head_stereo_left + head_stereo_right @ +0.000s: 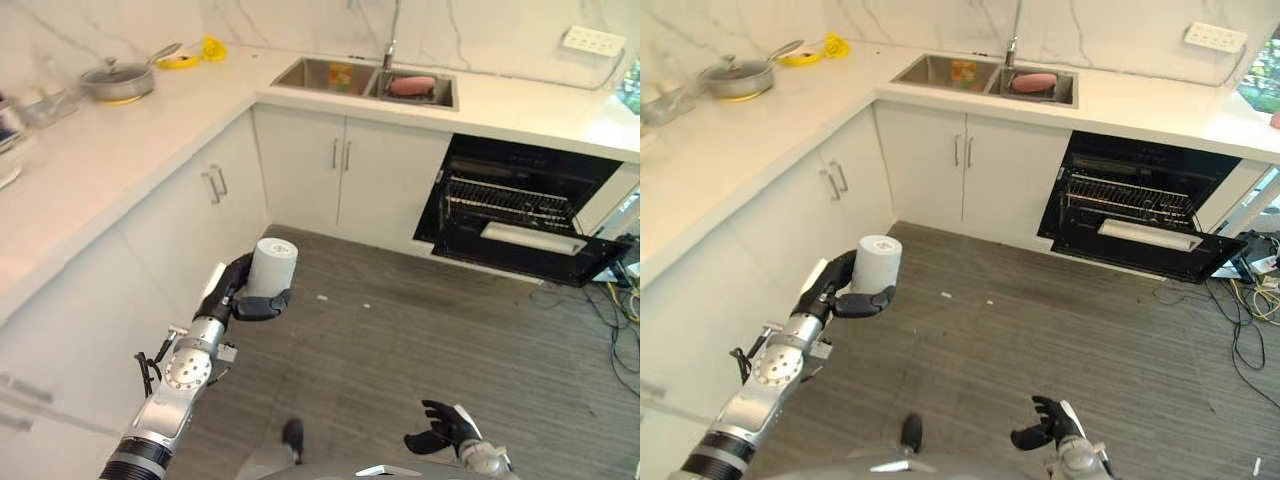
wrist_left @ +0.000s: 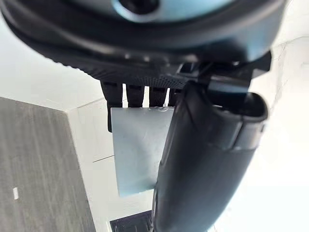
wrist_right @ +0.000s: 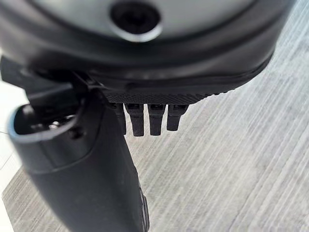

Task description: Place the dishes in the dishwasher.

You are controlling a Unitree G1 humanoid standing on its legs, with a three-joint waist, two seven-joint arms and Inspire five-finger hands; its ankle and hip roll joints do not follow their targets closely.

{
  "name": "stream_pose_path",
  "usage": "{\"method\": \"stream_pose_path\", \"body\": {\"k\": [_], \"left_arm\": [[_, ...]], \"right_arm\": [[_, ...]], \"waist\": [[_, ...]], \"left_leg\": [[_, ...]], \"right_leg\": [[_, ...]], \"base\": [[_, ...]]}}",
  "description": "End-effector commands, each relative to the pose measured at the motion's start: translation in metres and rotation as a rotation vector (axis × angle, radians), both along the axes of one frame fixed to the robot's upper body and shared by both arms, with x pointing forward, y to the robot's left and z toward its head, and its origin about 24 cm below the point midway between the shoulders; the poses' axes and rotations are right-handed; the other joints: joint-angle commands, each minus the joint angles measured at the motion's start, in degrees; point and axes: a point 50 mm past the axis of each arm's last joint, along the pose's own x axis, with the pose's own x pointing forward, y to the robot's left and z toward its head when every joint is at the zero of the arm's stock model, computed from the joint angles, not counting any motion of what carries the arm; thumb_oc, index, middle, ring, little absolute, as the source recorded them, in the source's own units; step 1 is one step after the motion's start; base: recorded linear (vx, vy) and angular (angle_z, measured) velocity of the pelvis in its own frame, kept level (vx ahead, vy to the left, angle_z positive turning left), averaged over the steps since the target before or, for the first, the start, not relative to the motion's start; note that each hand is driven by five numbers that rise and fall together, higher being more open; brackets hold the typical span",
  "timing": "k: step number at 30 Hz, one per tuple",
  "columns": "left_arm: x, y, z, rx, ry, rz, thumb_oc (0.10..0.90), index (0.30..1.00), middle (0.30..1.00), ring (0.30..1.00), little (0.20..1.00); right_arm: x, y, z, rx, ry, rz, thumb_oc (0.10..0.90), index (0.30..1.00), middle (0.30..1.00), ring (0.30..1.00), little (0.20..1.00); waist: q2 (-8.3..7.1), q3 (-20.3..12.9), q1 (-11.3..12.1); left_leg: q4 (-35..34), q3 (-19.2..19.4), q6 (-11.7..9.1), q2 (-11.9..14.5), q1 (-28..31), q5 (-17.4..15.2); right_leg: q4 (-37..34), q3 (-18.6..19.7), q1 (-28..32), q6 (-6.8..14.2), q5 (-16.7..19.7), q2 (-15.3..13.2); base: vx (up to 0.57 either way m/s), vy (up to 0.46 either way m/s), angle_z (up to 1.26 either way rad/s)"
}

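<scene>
My left hand (image 1: 243,293) holds a pale cylindrical paper roll (image 1: 272,267) upright above the floor, fingers and thumb curled round it; the roll (image 2: 137,150) shows between thumb and fingers in the left wrist view too. The dishwasher (image 1: 520,205) stands open under the right counter, its door (image 1: 525,255) folded down and a wire rack (image 1: 508,203) inside. My right hand (image 1: 440,428) hangs low near the bottom edge, fingers loosely curled, nothing in it; its fingers (image 3: 145,118) show over bare floor in the right wrist view.
An L-shaped white counter (image 1: 120,140) runs along the left and back. A double sink (image 1: 365,82) holds a pink item (image 1: 411,85). A lidded pan (image 1: 118,78) and a yellow object (image 1: 195,52) sit at the back left. Cables (image 1: 615,300) lie right of the dishwasher.
</scene>
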Motion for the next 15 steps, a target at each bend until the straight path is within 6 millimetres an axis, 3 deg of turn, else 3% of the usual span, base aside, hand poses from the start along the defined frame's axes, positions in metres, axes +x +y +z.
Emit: {"method": "stream_pose_path", "body": {"k": [1,2,3,4,5,6,7,8,9,10,11,12,15], "left_arm": [[0.0274,-0.0163,0.0756,-0.018,-0.377,-0.078,0.4,0.3,0.3,0.3,0.3],[0.0284,-0.0169,0.0774,-0.01,-0.382,-0.081,0.4,0.3,0.3,0.3,0.3],[0.0284,-0.0169,0.0774,-0.01,-0.382,-0.081,0.4,0.3,0.3,0.3,0.3],[0.0299,-0.0172,0.0817,-0.002,-0.399,-0.079,0.4,0.3,0.3,0.3,0.3],[0.0307,-0.0173,0.0822,0.006,-0.402,-0.072,0.4,0.3,0.3,0.3,0.3],[0.031,-0.0178,0.0806,0.001,-0.393,-0.072,0.4,0.3,0.3,0.3,0.3],[0.031,-0.0178,0.0806,0.001,-0.393,-0.072,0.4,0.3,0.3,0.3,0.3],[0.0308,-0.0185,0.0784,-0.001,-0.387,-0.071,0.4,0.3,0.3,0.3,0.3],[0.0301,-0.0175,0.0792,0.003,-0.395,-0.062,0.4,0.3,0.3,0.3,0.3],[0.0295,-0.0173,0.0791,0.006,-0.396,-0.063,0.4,0.3,0.3,0.3,0.3],[0.0295,-0.0173,0.0791,0.006,-0.396,-0.063,0.4,0.3,0.3,0.3,0.3],[0.0282,-0.0181,0.0782,0.009,-0.395,-0.07,0.4,0.3,0.3,0.3,0.3],[0.0292,-0.0196,0.0761,0.008,-0.388,-0.07,0.4,0.3,0.3,0.3,0.3]], "right_arm": [[0.0532,0.0048,0.0197,-0.007,-0.171,0.083,0.8,0.9,0.9,0.9,0.9],[0.054,0.0071,0.0195,-0.001,-0.17,0.084,0.8,0.9,0.9,0.9,0.9],[0.054,0.0071,0.0195,-0.001,-0.17,0.084,0.8,0.9,0.9,0.9,0.9],[0.0573,0.0096,0.0199,-0.001,-0.175,0.086,0.8,0.9,0.9,0.9,0.9],[0.0571,0.0114,0.0188,0.001,-0.17,0.079,0.8,0.9,0.9,0.9,0.9],[0.0566,0.0127,0.0181,0.005,-0.166,0.08,0.8,0.9,0.9,0.9,0.9],[0.0566,0.0127,0.0181,0.005,-0.166,0.08,0.8,0.9,0.9,0.9,0.9],[0.0566,0.0128,0.0184,0.005,-0.168,0.087,0.8,0.9,0.9,0.9,0.9],[0.0592,0.0105,0.0202,-0.006,-0.177,0.096,0.8,0.9,0.9,0.9,0.9],[0.0604,0.0097,0.0211,-0.012,-0.181,0.104,0.8,0.9,0.9,0.9,0.9],[0.0604,0.0097,0.0211,-0.012,-0.181,0.104,0.8,0.9,0.9,0.9,0.9],[0.0609,0.0091,0.0213,-0.023,-0.178,0.127,0.8,0.9,0.9,0.9,0.9],[0.0546,0.0069,0.0184,-0.03,-0.157,0.116,0.8,0.9,0.9,0.9,0.9]], "waist": [[1.79,0.64,0.75],[2.1,0.97,0.53],[2.1,0.97,0.53],[3.41,1.82,0.14],[4.11,2.01,0.17],[4.42,1.68,-0.42],[4.42,1.68,-0.42],[4.27,1.65,-1.25],[3.58,1.53,-1.07],[3.56,1.58,-0.67],[3.56,1.58,-0.67],[3.81,1.54,-0.51],[3.09,1.07,-0.85]], "left_leg": [[2.52,-0.97,-9.03,6.92,-0.63,-1.37],[2.95,-0.65,-8.01,6.49,0.27,-2.39],[2.95,-0.65,-8.01,6.49,0.27,-2.39],[2.87,0.04,-6.46,6.34,2.83,-3.86],[2.49,0.79,-5.82,6.39,4.43,-4.68],[1.08,1.09,-5.59,5.52,7.1,-4.94],[1.08,1.09,-5.59,5.52,7.1,-4.94],[0.41,0.8,-5.68,4.8,8.3,-4.66],[-0.65,1.64,-6.08,3.91,9.65,-5.12],[-1.63,2.5,-6.42,4.2,10.62,-5.37],[-1.63,2.5,-6.42,4.2,10.62,-5.37],[-3.1,3.36,-6.97,4.59,12.11,-5.56],[-2.47,2.76,-7.43,4.02,12.42,-5.27]], "right_leg": [[-18.12,1.04,-7.22,1.62,1.14,0.81],[-13.07,1.25,-9.24,2.11,4.21,0.55],[-13.07,1.25,-9.24,2.11,4.21,0.55],[-5.58,-0.7,-13.84,2.68,6.4,1.13],[-3.47,-3.28,-16.27,2.62,5.6,0.46],[-6.72,-6.1,-19.08,1.43,2.28,1.48],[-6.72,-6.1,-19.08,1.43,2.28,1.48],[-10.16,-6.72,-19.47,0.72,-0.21,3.23],[-18.49,-10.3,-20.59,0.79,-2.04,2.89],[-22.54,-14.67,-20.47,0.24,-2.58,1.72],[-22.54,-14.67,-20.47,0.24,-2.58,1.72],[-25.29,-19.07,-21.17,-0.19,-2.46,1.15],[-30.87,-16.38,-17.95,-0.81,-2.77,2.61]], "base": [[0.21,0.216,-0.23],[0.1,0.112,-0.09],[0.25,0.305,-0.13],[0.24,0.303,-0.2],[0.42,0.466,-0.47],[0.28,0.273,-0.43],[0.31,0.211,-0.53],[0.26,0.108,-0.42],[0.31,0.127,-0.27],[0.19,0.08,-0.01],[0.14,0.047,0.19],[0.1,0.027,0.04],[0.17,-0.033,-0.14]]}}
